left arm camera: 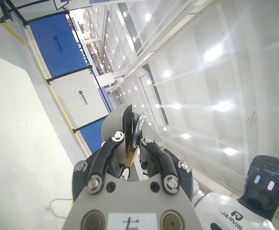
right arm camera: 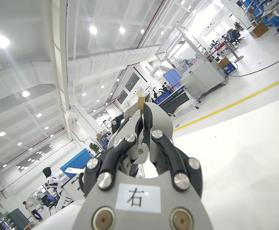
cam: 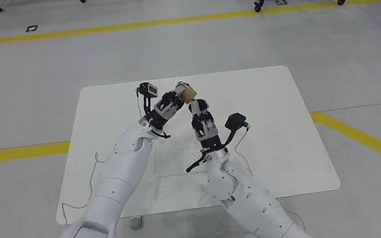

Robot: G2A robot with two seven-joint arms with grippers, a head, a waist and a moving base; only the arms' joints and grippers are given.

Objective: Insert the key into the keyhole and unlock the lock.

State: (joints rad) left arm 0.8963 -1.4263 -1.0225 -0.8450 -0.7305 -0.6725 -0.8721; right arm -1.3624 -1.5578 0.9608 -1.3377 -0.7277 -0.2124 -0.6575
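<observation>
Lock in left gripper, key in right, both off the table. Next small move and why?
Probably ease the right gripper a touch forward along the key. It is shut on the key, the brass lock held by the left gripper sits right at its tip, and I cannot tell whether the key is fully in.

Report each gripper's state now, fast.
Left gripper: closed on a thin silver-and-brass metal piece; key or not, cannot tell.
Right gripper: closed on a thin silver piece, with the brass lock at its tip.
</observation>
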